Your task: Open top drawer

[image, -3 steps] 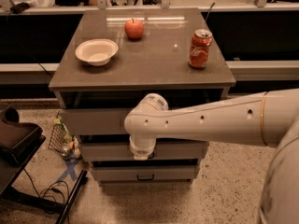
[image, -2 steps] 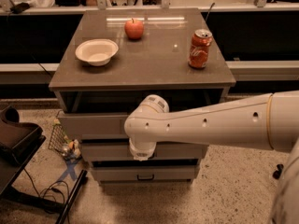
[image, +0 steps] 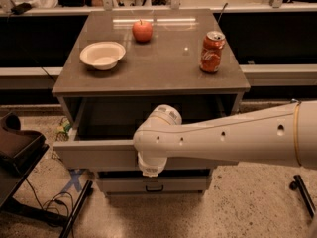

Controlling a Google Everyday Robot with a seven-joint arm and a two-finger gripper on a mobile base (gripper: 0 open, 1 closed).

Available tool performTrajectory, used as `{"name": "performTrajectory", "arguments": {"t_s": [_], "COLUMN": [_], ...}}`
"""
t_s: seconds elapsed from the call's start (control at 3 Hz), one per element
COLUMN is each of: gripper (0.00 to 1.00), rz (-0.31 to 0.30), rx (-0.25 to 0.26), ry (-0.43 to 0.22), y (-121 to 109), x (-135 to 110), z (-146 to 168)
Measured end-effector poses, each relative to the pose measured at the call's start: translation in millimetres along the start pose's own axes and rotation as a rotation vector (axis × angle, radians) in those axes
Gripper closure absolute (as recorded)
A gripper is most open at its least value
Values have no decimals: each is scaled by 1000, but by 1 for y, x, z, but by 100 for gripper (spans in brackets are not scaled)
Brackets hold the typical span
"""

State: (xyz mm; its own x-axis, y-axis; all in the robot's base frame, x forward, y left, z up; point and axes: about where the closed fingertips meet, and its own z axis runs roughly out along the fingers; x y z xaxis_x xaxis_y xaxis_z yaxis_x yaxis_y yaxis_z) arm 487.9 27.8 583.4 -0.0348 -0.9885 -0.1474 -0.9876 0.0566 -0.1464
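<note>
The top drawer (image: 94,155) of the grey cabinet stands pulled well out toward me, its dark inside (image: 129,118) open below the cabinet top (image: 163,68). My white arm (image: 233,135) reaches in from the right across the drawer front. The gripper (image: 150,168) sits at the middle of that front, where the handle is hidden behind the wrist. The fingers are hidden by the arm.
On the cabinet top stand a white bowl (image: 102,55), a red apple (image: 142,30) and an orange soda can (image: 212,52). A lower drawer with a black handle (image: 154,186) is shut. A dark stand (image: 17,152) and cables lie at the left on the floor.
The top drawer has slid much farther out toward me, and the arm has drawn back with it.
</note>
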Motion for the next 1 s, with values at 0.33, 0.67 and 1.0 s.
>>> {"name": "performTrajectory", "arguments": {"t_s": [0.33,0.67,1.0], "gripper": [100,100,100], "rz": [26,31,35], "rx": [13,16,18], "ry": [7,8,9], "y": [18,21,23], "x": [6,7,7], "z": [-12,-14,-16]}}
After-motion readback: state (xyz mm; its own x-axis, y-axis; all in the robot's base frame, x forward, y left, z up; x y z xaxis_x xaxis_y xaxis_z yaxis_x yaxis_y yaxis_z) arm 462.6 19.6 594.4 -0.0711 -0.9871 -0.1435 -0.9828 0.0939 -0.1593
